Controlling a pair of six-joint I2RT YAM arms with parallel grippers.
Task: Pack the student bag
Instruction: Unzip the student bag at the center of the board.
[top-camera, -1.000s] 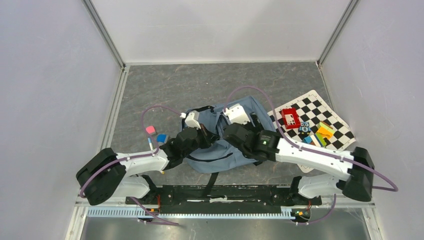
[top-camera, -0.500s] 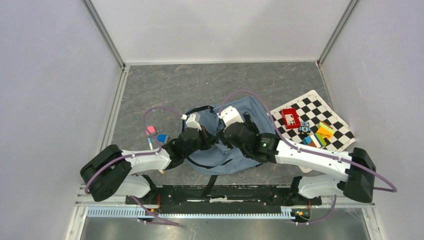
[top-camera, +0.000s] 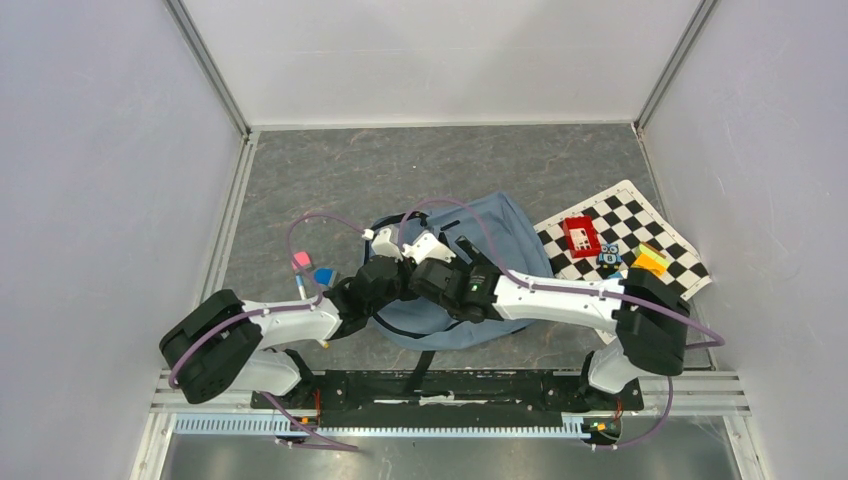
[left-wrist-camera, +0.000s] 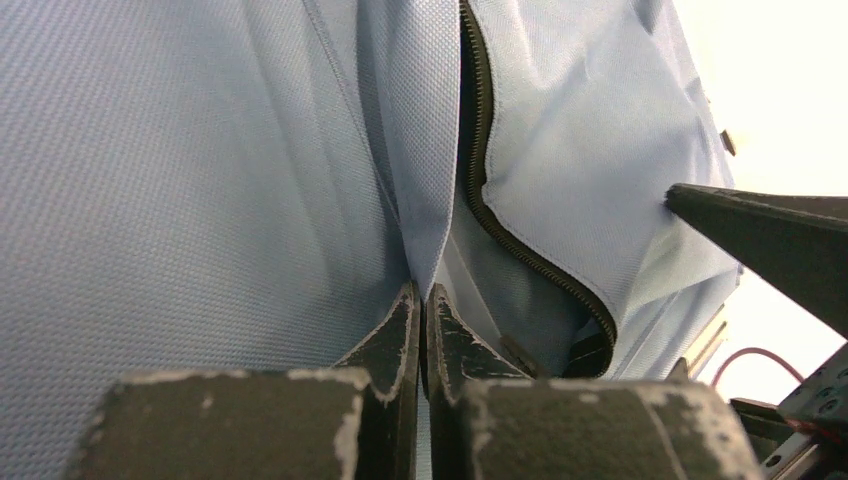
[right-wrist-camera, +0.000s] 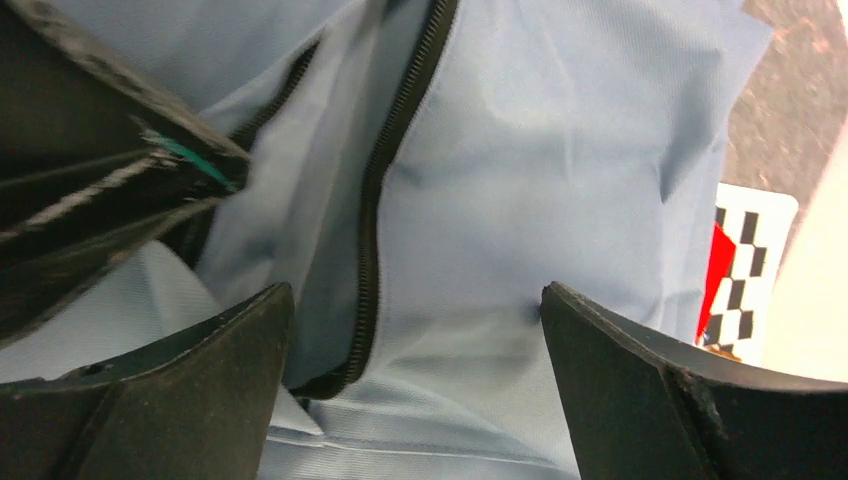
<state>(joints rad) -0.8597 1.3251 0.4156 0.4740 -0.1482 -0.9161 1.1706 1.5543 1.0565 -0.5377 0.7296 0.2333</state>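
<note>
Jaws: left pinched on fabric, right spread wide

Left gripper (left-wrist-camera: 421, 300) has its fingers pressed together on a raised fold of the student bag (left-wrist-camera: 150, 200), near the black zipper (left-wrist-camera: 520, 240). Right gripper (right-wrist-camera: 415, 300) is held wide apart with nothing between the fingers, just above the grey-blue cloth and the same zipper line.

The student bag (top-camera: 505, 225) lies about mid-table on the grey table (top-camera: 330, 170), in front of both arm bases, with a black strap trailing toward them. Both wrists crowd over its near-left part and cover much of it from above. Each wrist view has the other gripper at its edge, close by.

Around it:
- checkered mat (top-camera: 640, 212) just right of the bag, its far-left corner at the bag's edge
- red box (top-camera: 580, 236) and coloured blocks (top-camera: 650, 260) on the mat; right elbow overhangs the mat's near edge
- pink piece (top-camera: 299, 261) and blue piece (top-camera: 322, 275) left of the bag, beside the left forearm
- purple cable (top-camera: 312, 214) looping above those pieces
</note>
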